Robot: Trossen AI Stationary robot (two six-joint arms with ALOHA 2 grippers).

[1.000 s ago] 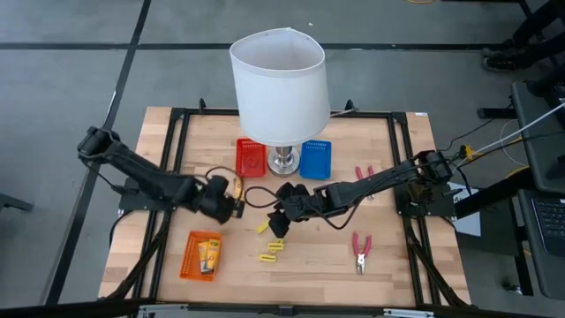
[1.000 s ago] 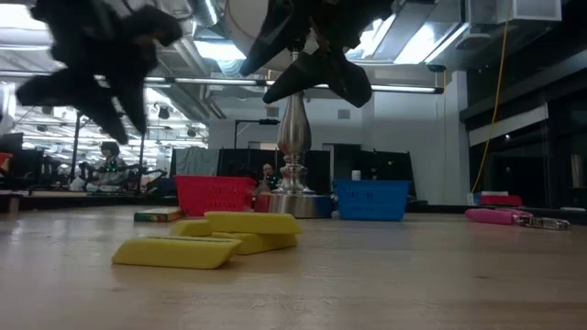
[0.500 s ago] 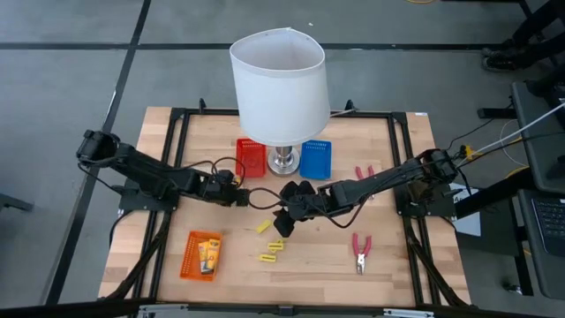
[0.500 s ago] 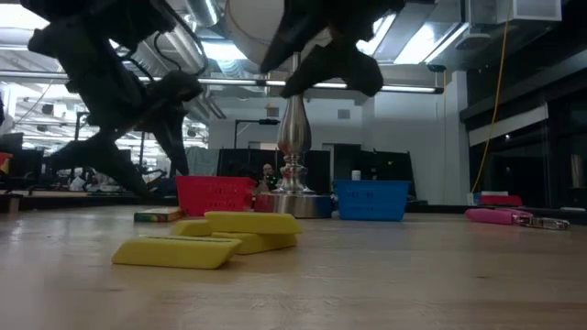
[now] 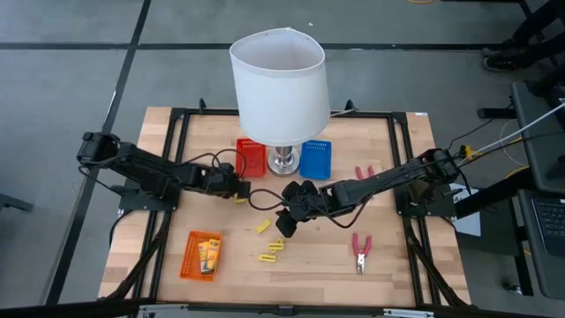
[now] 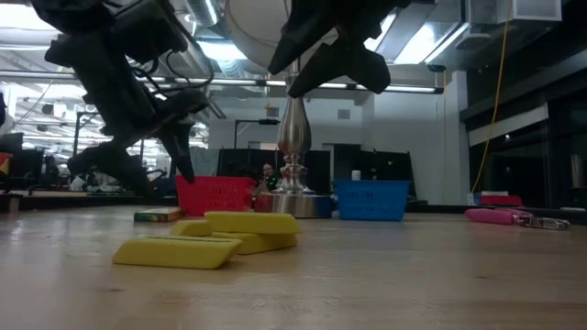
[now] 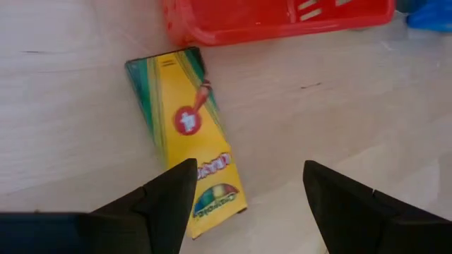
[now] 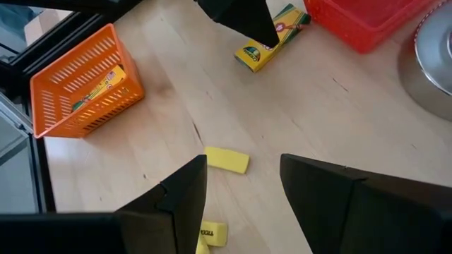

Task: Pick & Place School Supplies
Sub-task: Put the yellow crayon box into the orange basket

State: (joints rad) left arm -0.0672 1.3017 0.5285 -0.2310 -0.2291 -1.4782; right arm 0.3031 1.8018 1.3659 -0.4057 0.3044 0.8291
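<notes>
1. Yellow crayon box (image 7: 187, 134) lies flat just ahead of the left gripper (image 7: 247, 194), which has swung in over it, fingers spread and empty; a grasp looks imminent.
2. Right gripper (image 8: 244, 187) hovers open over a yellow eraser (image 8: 227, 159).

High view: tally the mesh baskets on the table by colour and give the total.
orange mesh basket: 1
red mesh basket: 1
blue mesh basket: 1
Total: 3
</notes>
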